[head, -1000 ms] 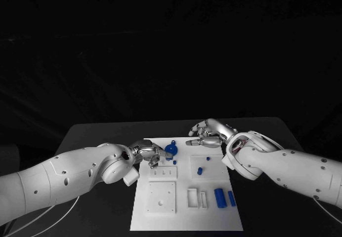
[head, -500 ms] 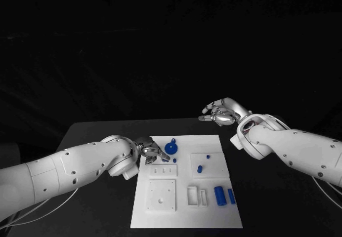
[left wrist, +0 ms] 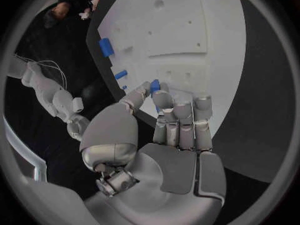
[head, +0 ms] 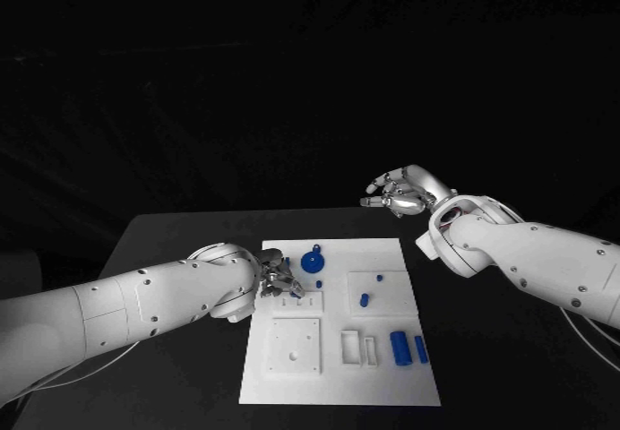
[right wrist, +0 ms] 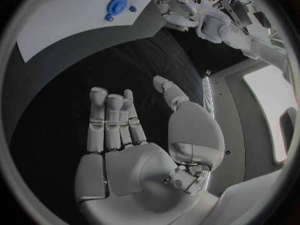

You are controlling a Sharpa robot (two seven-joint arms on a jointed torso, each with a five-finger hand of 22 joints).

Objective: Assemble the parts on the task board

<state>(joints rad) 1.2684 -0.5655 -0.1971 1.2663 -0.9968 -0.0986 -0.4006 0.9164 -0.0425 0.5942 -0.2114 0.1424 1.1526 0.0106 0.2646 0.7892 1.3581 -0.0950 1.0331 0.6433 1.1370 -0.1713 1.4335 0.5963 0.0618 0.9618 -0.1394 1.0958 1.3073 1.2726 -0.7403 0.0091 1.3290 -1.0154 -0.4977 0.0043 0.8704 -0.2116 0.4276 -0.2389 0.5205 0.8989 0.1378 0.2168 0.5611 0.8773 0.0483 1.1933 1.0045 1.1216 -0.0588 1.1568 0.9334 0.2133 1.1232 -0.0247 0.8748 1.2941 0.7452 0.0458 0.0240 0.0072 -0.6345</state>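
Small blue part [left wrist: 155, 86], pinched in the fingertips of the left hand [head: 275, 275] over the left side of the task board [head: 339, 385]. Right hand [head: 404, 193] raised beyond the far right corner, fingers apart, empty.

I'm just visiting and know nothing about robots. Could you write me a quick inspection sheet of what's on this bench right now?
Surface: black table, bare around the board.
Job's things: white task board in the middle; a round blue part near its far edge, small blue pegs on a raised plate, two blue bars side by side near its right edge.
Clutter: nothing seen.
Hands: left hand low over the board's left side, pinching a small blue part between its fingers; right hand raised beyond the table's far edge, holding nothing.
Cables: thin pale cable hanging under the left arm.
Surroundings: dark backdrop.
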